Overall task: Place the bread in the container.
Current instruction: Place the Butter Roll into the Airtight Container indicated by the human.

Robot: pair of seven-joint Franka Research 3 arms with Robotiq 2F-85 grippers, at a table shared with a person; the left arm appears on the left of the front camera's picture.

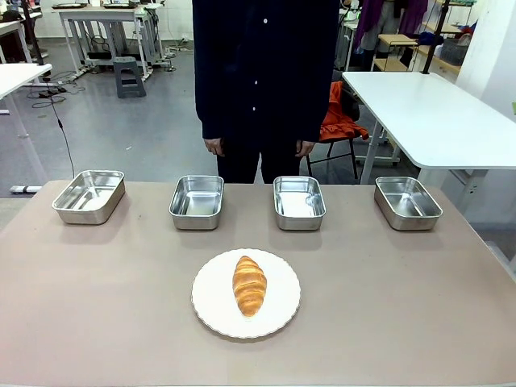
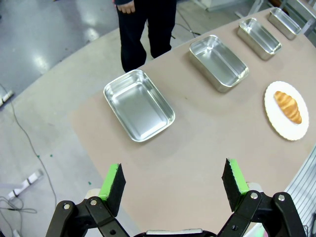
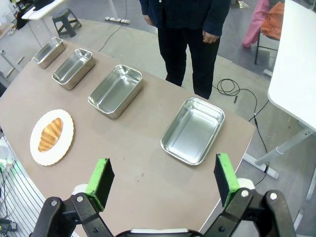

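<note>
Front: bread [image 1: 250,285] on plate [image 1: 211,310] centre; four trays [image 1: 196,221] in a row beyond plate.
Left wrist: left gripper [image 2: 173,170] wide open, holding nothing, well apart from plate.
Right wrist: right gripper [image 3: 163,165] wide open, holding nothing, well apart from plate.

Bread [image 1: 250,285] on plate [image 1: 211,310], four trays [image 1: 196,218] in a row behind it, person [image 1: 266,72] beyond

Workshop-looking room, shiny grey floor [image 1: 121,129] with light glaring off it and cables [image 1: 56,113] trailing across. White table [image 1: 427,113] on the right, orange cloth [image 1: 339,121] heaped beside it, grey step stool [image 1: 129,78] further back
</note>
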